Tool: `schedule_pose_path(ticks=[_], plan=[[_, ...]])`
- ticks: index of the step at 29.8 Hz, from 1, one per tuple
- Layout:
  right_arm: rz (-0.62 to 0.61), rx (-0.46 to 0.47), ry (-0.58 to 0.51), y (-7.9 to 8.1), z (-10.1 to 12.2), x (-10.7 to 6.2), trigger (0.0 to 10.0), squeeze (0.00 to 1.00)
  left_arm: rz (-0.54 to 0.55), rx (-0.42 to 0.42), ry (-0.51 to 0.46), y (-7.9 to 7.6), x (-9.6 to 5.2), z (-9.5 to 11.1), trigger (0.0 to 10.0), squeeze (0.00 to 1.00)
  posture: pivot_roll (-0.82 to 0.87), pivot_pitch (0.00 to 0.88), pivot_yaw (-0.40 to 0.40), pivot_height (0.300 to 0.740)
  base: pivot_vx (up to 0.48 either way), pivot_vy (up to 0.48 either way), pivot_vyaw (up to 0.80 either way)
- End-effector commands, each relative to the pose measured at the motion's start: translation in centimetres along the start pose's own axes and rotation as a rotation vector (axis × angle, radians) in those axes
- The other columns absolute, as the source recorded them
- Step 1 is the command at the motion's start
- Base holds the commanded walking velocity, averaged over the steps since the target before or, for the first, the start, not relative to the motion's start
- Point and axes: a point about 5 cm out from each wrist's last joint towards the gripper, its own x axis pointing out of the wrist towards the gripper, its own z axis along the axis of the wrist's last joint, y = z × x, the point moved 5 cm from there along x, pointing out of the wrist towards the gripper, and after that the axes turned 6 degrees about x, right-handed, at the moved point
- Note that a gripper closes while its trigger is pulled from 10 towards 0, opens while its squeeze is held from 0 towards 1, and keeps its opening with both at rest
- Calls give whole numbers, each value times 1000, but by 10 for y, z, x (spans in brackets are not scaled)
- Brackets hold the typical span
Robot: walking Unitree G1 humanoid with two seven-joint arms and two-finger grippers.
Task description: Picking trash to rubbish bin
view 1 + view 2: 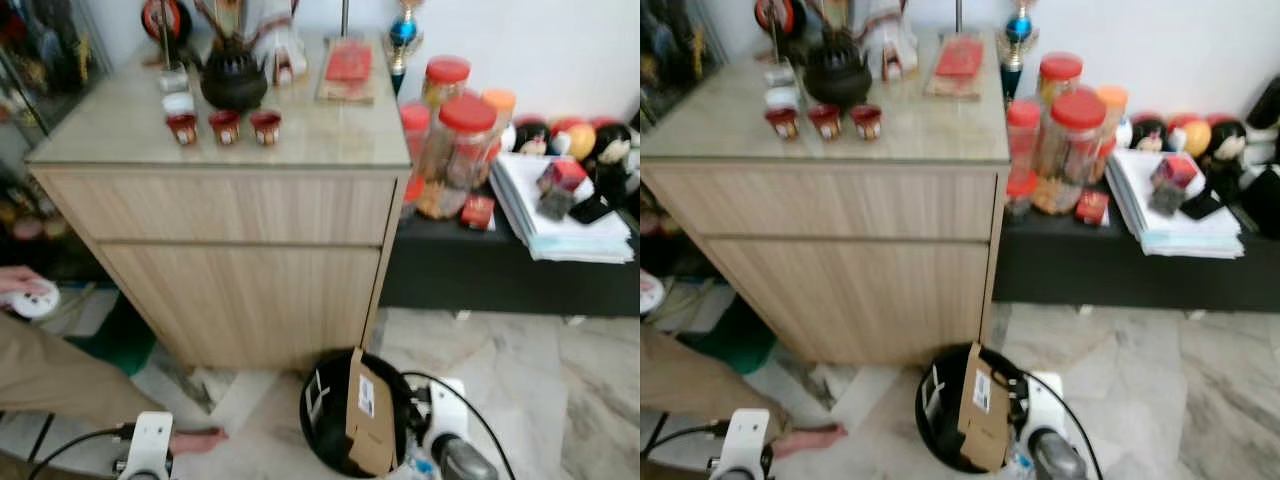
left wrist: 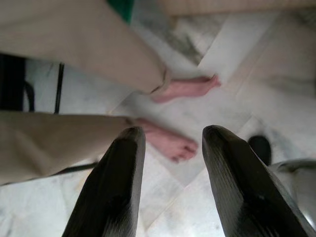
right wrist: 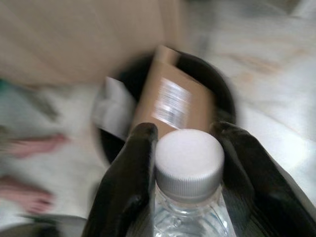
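A black round rubbish bin stands on the floor in front of the wooden cabinet, with a brown cardboard box and white paper sticking out of it. My right gripper is shut on a clear plastic bottle with a white cap, held just beside the bin on its right. The right wrist shows at the bottom of the head view. My left gripper is open above the marble floor, near a person's bare feet.
A wooden cabinet with a teapot and red cups stands behind the bin. A low black shelf to the right holds jars and papers. A person in beige trousers sits at the left, one foot near my left arm.
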Motion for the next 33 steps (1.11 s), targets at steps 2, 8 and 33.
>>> schedule_pose_path(ticks=[2,8,33], plan=[[58,-10,-57,17,18,4,10000,0,26,-8,46,8,-3,-17,10000,0,177,117,30,740,0,0,0],[91,-7,-88,28,30,7,10000,0,31,-11,48,11,-3,-18,10000,0,180,117,32,740,0,0,0],[291,-65,-410,131,146,4,10000,0,-659,261,-550,-128,-38,132,10000,0,203,93,45,740,0,0,0]])
